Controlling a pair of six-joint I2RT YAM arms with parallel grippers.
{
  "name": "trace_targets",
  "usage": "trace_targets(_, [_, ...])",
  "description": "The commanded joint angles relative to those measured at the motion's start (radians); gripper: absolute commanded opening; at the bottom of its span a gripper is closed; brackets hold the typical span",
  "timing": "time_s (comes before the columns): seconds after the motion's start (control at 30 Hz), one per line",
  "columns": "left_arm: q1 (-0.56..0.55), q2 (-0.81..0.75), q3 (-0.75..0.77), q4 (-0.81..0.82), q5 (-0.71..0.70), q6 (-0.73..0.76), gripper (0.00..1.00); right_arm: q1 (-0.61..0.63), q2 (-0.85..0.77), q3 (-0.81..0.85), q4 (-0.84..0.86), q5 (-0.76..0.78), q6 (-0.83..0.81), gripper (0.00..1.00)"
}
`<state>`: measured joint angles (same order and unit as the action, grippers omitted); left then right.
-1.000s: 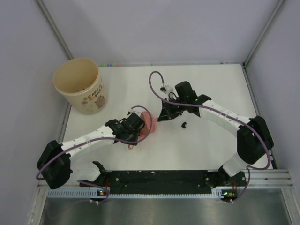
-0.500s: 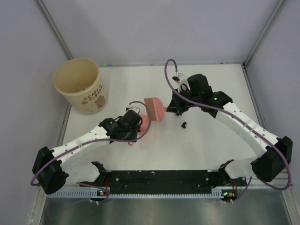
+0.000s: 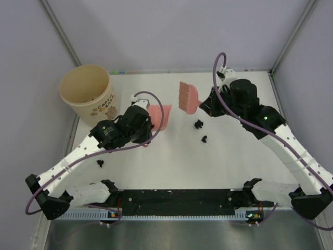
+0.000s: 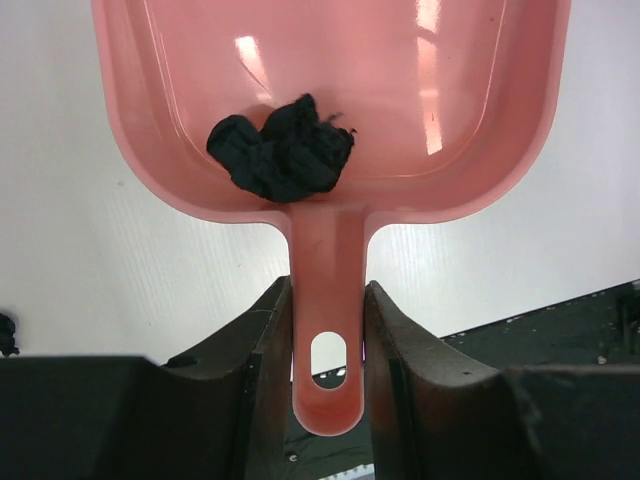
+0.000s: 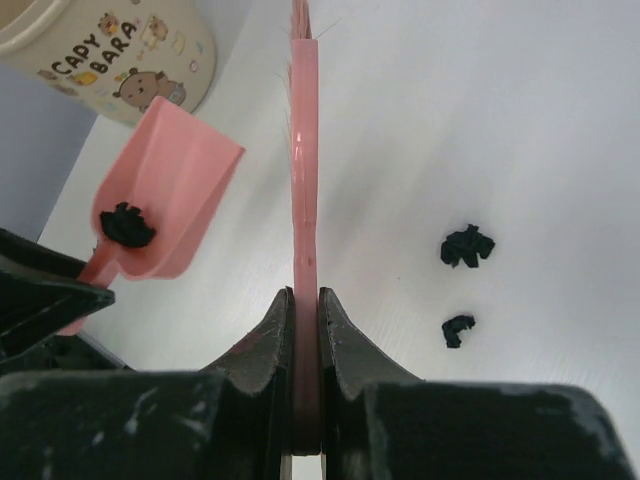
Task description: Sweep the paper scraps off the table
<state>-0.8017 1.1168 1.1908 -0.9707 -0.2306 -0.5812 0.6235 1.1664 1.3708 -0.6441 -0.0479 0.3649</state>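
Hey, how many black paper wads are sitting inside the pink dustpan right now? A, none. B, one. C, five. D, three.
B: the left wrist view shows a single black paper wad lying in the pink dustpan, close to where the handle joins the pan.

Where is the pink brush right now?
In the top view, the right end effector holds the pink brush, to the right of the dustpan and just beyond two loose paper scraps.
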Motion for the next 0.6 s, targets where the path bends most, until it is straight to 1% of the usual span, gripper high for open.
trace_targets(0.0, [-0.004, -0.003, 0.154, -0.091, -0.045, -0.032, 0.0, 0.01, -0.096, 0.021, 0.012, 0.152, 0.04, 0.0])
trace_targets(0.1, [-0.004, 0.014, 0.254, -0.123, -0.056, -0.046, 0.0, 0.01, -0.135, 0.011, 0.003, 0.181, 0.06, 0.0])
trace_targets(0.23, [0.001, 0.081, 0.419, -0.192, -0.061, -0.052, 0.0, 0.008, -0.175, 0.002, -0.023, 0.195, 0.095, 0.0])
trace_targets(0.37, [0.022, 0.138, 0.55, -0.232, -0.035, -0.054, 0.0, 0.008, -0.203, 0.001, -0.069, 0.213, 0.124, 0.0])
trace_targets(0.47, [0.073, 0.178, 0.637, -0.253, 0.02, -0.048, 0.0, 0.008, -0.227, -0.002, -0.114, 0.226, 0.149, 0.0])
trace_targets(0.57, [0.16, 0.204, 0.679, -0.26, 0.085, -0.029, 0.0, 0.008, -0.27, -0.024, -0.143, 0.229, 0.189, 0.0])
